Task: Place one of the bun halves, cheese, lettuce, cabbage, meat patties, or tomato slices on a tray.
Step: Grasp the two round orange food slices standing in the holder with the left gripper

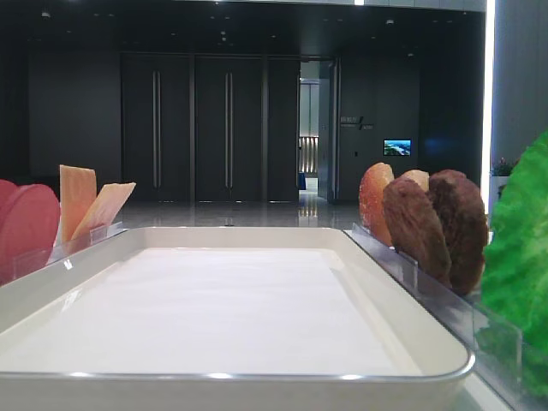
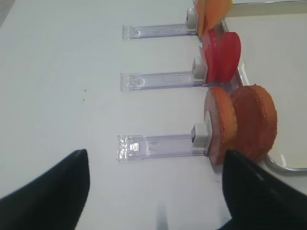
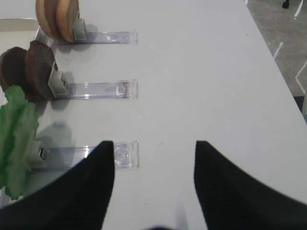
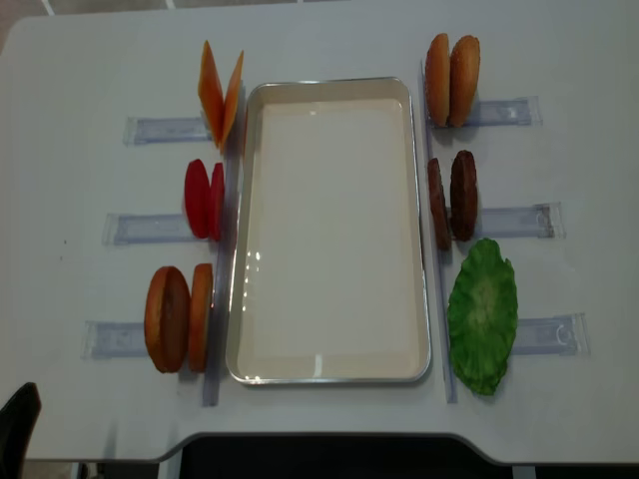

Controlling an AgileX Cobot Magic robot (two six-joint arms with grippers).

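The white tray (image 4: pixel 329 380) lies empty mid-table. Standing in clear racks to its left are cheese (image 4: pixel 220 95), tomato slices (image 4: pixel 203 198) and two bun halves (image 4: pixel 178 319); to its right are two more bun halves (image 4: pixel 452 80), meat patties (image 4: pixel 454 198) and lettuce (image 4: pixel 482 311). No cabbage shows. My left gripper (image 2: pixel 156 163) is open over bare table, short of the near-left bun halves (image 2: pixel 240 124). My right gripper (image 3: pixel 153 146) is open and empty above the table, right of the lettuce (image 3: pixel 17 134) and patties (image 3: pixel 29 69).
Several clear plastic rack rails (image 4: pixel 150 228) run outward from the tray on both sides. The table's front edge (image 4: pixel 319 439) lies just below the tray. A dark finger (image 4: pixel 18 429) shows at the front left corner.
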